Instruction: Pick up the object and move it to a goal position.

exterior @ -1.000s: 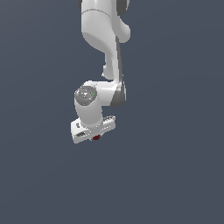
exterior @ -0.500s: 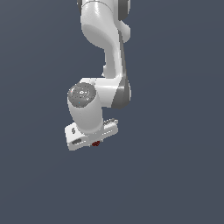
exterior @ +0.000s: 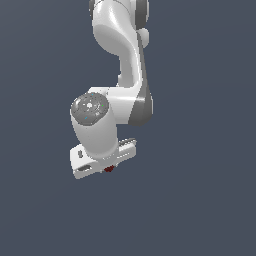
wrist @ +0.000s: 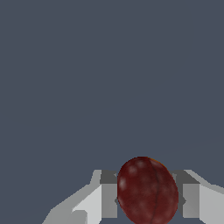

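- Closest in, the wrist view: the object (wrist: 147,191) sits squeezed between the two fingers (wrist: 108,194), one pad on each flank. So our pincer (wrist: 146,197) is clenched on the object, and we'd say the hold looks centered.
- It's a dark red, egg-ish lump with a smooth, glossy skin, so we reckon it could squirt out if the squeeze loosens or the wrist jerks. Steady clamp and smooth motion are what we'd go for.
- Beyond the fingers there's just flat grey. We can't see a table, so the object looks to be hanging in the air, carried.
- From the exterior view, the object (exterior: 108,169) is a tiny red speck poking out just under the pincer (exterior: 106,167), with the arm (exterior: 122,65) coming down from above.
- No goal marker shows up in either view, so we can't say which way to head or how far along the carry is.
- Our tip for this step: hold the wrist level, avoid sudden turns, and don't let go until the arm is settled at the goal.
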Motion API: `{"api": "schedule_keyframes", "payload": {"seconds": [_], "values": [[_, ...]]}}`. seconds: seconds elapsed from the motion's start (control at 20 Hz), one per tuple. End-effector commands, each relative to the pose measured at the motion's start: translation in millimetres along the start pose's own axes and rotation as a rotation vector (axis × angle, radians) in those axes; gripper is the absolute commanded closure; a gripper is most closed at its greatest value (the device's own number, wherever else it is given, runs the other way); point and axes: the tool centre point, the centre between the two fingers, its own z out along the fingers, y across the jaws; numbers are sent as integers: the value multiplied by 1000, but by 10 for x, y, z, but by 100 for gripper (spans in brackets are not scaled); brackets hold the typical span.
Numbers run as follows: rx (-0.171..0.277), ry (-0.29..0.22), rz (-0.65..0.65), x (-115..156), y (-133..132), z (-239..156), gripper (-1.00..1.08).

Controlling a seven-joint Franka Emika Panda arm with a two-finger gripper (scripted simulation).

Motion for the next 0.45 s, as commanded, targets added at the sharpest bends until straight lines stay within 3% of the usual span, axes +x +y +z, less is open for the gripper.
{"api": "schedule_keyframes", "payload": {"seconds": [0.0, 0.4], "values": [[0, -1, 0, 38, 11, -32, 108], [0, -1, 0, 70, 23, -54, 108]]}}
